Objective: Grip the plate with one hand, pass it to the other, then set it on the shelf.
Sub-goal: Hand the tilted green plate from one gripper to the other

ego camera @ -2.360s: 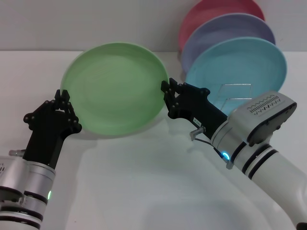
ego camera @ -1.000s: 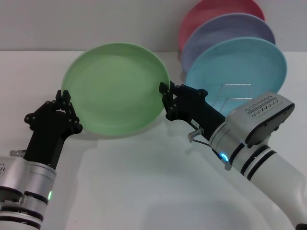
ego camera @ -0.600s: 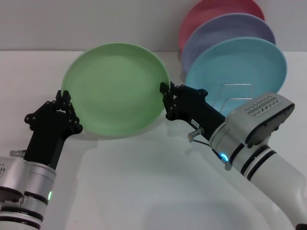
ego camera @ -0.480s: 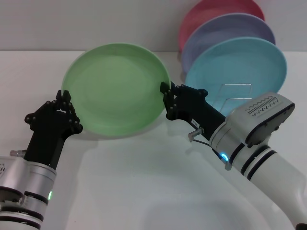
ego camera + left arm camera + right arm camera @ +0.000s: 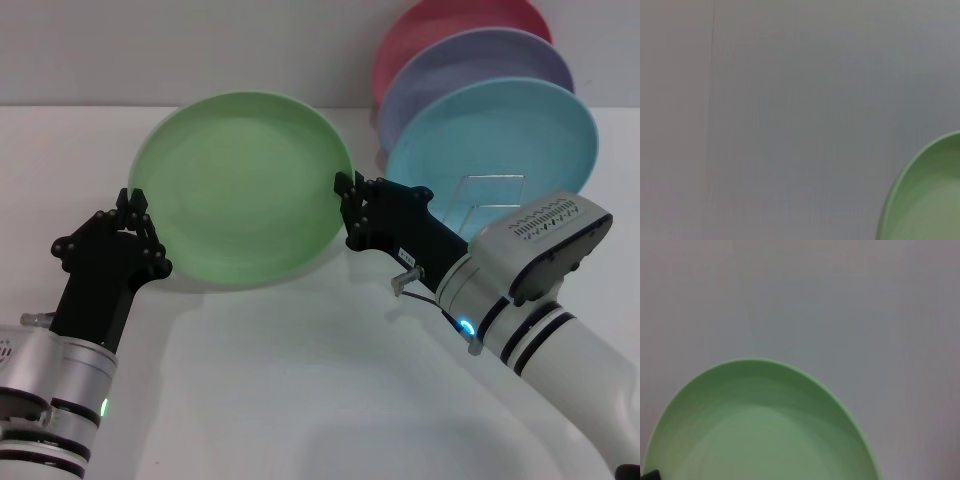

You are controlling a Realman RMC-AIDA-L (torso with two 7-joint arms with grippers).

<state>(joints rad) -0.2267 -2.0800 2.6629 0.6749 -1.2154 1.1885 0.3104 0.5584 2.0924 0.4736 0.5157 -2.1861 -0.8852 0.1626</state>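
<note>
Left fingers: your left gripper (image 5: pixel 133 205) has its fingers pinched on the plate's rim at the plate's left edge; they look closed on it.
Right fingers: your right gripper (image 5: pixel 347 195) meets the opposite rim, on the plate's right edge. The fingers lie against the rim, but you cannot tell from the head view whether they are clamped or slack.
Plate: the plate (image 5: pixel 242 185) is tilted up, its hollow face toward you, spanning the gap between the two grippers, above the counter (image 5: pixel 300 380). In the left wrist view only an arc of its rim (image 5: pixel 925 200) shows; in the right wrist view its upper half (image 5: pixel 760 430) fills the lower part against a plain grey wall.
Shelf: the shelf (image 5: pixel 490 190) shows as thin silver wire loops in front of the blue plate, just behind your right arm, well apart from the plate.
Other plates: a blue plate (image 5: pixel 500 135), a lavender plate (image 5: pixel 470 60) and a pink plate (image 5: pixel 450 20) stand on edge one behind another at the far right, all apart from the plate.
</note>
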